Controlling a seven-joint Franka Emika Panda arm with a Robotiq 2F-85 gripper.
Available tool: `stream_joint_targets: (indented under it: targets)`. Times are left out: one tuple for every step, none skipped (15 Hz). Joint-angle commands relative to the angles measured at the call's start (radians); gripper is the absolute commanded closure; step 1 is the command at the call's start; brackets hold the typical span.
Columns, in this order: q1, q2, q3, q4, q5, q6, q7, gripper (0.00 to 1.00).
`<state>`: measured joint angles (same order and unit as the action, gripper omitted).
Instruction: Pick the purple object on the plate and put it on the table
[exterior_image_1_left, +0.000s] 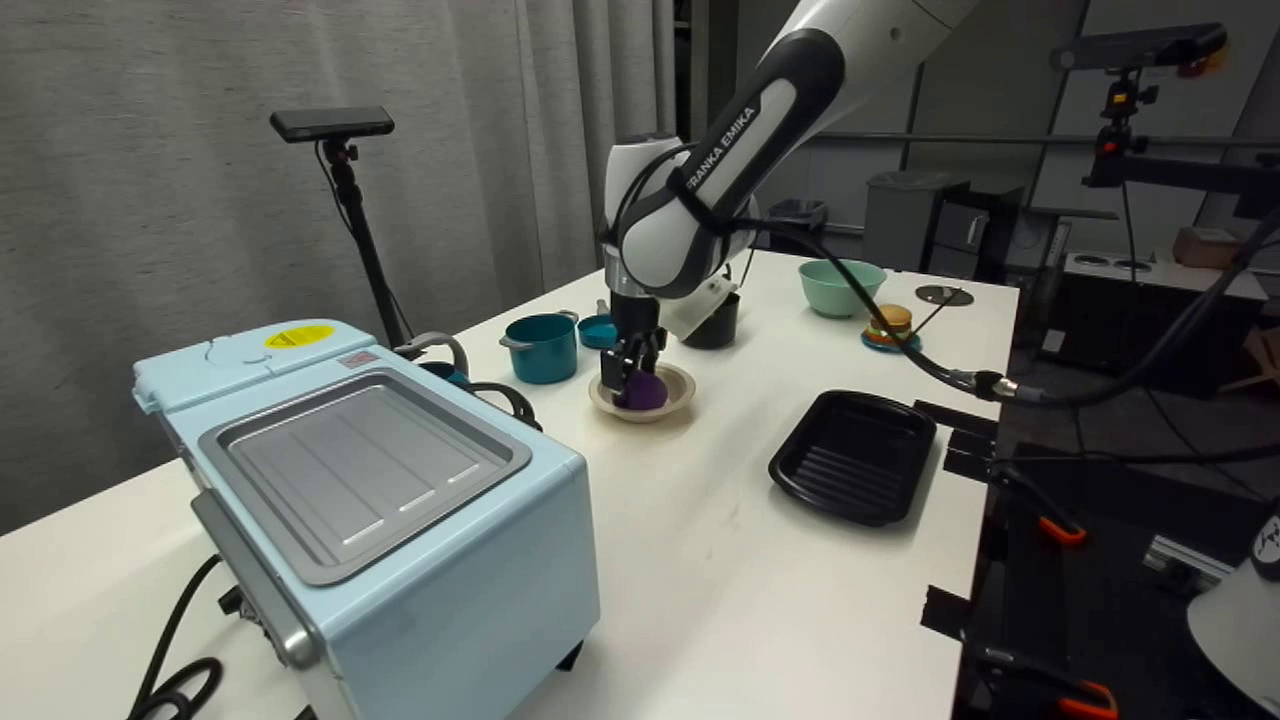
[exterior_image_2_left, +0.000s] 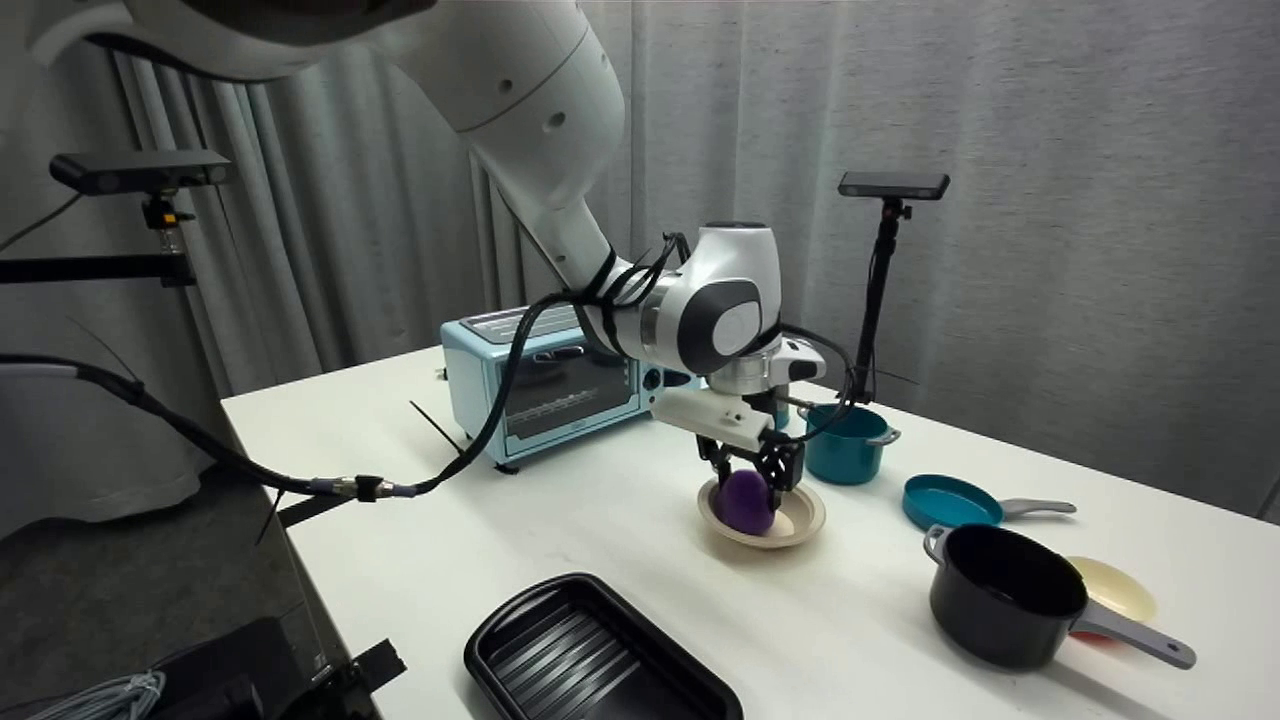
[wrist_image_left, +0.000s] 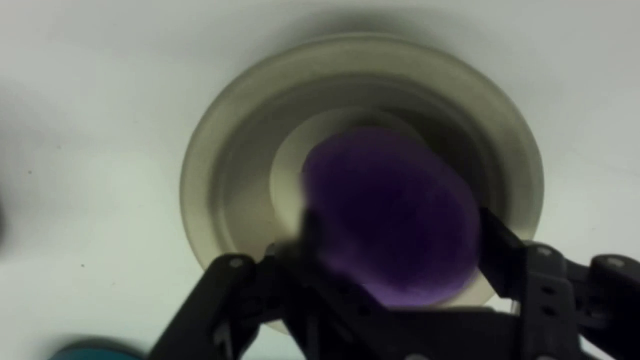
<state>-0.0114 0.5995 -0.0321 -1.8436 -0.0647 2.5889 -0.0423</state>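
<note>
**Hand closes around purple object in cream plate**

The hand points down over the plate and, in the wrist view, closes on the purple object from two opposite sides, but the object is not yet held in its grasp. In both exterior views the object shows low, within the plate's rim, though I cannot tell whether its underside touches the plate. The plate sits flat on the white counter.

Near the plate stands a teal pot. A teal frying pan lies between that pot and a black saucepan, which stands upright and partly hides a yellow dish. A black ribbed tray rests near the counter's edge, well apart from the plate. In an exterior view, a light-blue toaster oven stands in the foreground, while a mint bowl and a toy burger on a small blue dish sit toward the far end. A gray curtain hangs behind the counter.
</note>
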Motion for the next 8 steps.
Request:
stream_joint_targets:
  targets:
    - [-0.001,0.035,-0.011,0.055,0.003,-0.009,0.029,0.57]
    - [0.000,0.031,-0.013,0.059,0.002,-0.013,0.035,0.63]
    - [0.001,0.026,-0.016,0.060,0.003,-0.015,0.041,0.71]
    - [0.002,0.013,-0.020,0.059,0.002,-0.022,0.049,0.77]
    - [0.003,0.002,-0.025,0.061,0.000,-0.030,0.058,0.82]
    - [0.003,-0.015,-0.031,0.062,-0.001,-0.043,0.066,0.89]
    - [0.003,-0.035,-0.038,0.062,-0.002,-0.060,0.076,0.91]
    - [0.001,-0.052,-0.044,0.063,-0.003,-0.072,0.082,0.92]
